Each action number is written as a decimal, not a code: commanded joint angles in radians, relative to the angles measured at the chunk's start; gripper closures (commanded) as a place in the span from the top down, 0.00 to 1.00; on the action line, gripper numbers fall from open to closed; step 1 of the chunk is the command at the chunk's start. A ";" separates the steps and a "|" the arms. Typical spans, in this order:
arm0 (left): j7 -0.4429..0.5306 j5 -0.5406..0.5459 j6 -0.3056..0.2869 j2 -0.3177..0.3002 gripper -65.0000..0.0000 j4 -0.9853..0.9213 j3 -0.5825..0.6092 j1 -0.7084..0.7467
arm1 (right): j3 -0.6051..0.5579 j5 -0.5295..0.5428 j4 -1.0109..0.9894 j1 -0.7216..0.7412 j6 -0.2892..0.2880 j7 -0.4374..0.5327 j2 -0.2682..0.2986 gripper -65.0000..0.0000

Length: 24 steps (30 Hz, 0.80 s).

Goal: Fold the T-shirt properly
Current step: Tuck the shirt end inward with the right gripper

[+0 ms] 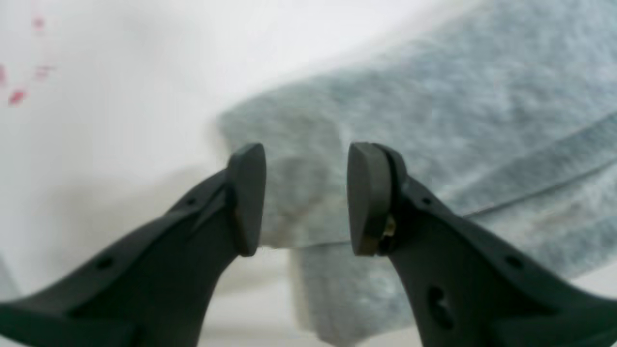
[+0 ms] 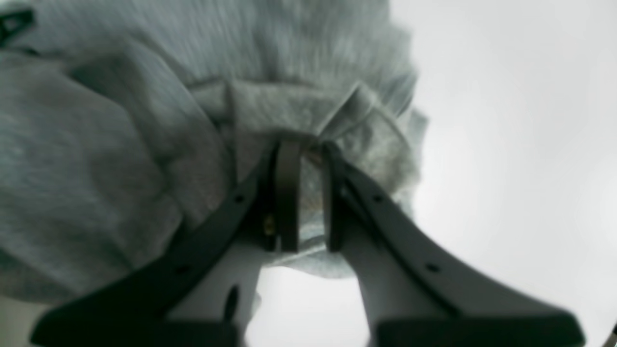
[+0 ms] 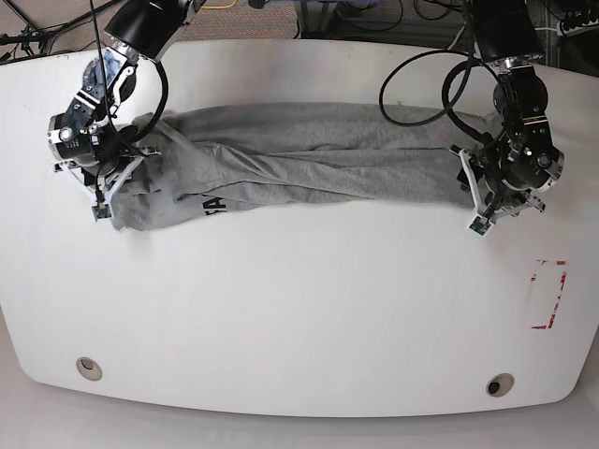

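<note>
White oval tabletop [image 3: 299, 309] carries the light heather-grey cotton T-shirt [image 3: 299, 164], a long band across the frame's upper middle. Right claw [image 2: 306, 202] pinches its bunched end; left claw [image 1: 306, 197] gapes. Crosswise folds remain.

The base view looks down at a slant on most of the white oval table [image 3: 299, 318]. Each wrist view peers close along its gripper's dark fingers at one end of the light heather-grey cotton T-shirt [image 3: 309, 164], which all three views share.
</note>
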<state>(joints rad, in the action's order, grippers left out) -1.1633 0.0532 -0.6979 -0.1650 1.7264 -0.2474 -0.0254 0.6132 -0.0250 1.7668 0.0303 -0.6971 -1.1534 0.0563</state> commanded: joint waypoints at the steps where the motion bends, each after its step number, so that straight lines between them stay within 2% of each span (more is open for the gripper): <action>1: 0.006 -0.002 0.000 -0.008 0.40 -0.009 -0.003 -0.014 | 0.000 -0.003 -0.057 0.013 -0.001 0.092 0.033 0.13; 6: 0.009 -0.002 0.000 -0.012 0.40 -0.095 -0.008 -0.012 | 0.003 -0.010 -0.169 0.020 -0.001 0.158 0.086 0.12; 10: 0.053 -0.003 0.000 -0.018 0.40 -0.159 -0.010 -0.009 | 0.012 -0.010 -0.210 0.021 -0.001 0.183 0.138 0.12; 14: 0.090 -0.003 0.000 -0.052 0.40 -0.211 -0.003 0.006 | 0.060 -0.011 -0.213 0.021 -0.001 0.184 0.152 0.12; 18: 0.098 -0.002 0.000 -0.055 0.40 -0.257 -0.005 0.005 | 0.083 -0.010 -0.209 0.021 -0.001 0.184 0.178 0.12; 24: 0.098 -0.002 0.000 -0.054 0.40 -0.257 -0.005 0.003 | 0.089 -0.010 -0.186 0.023 -0.001 0.180 0.184 0.12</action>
<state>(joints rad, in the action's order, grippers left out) -1.0153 0.1097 -0.6975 -0.2188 1.4799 -0.2562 -0.0334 0.6968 -0.0410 1.5417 0.0353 -0.6998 -0.9806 0.2222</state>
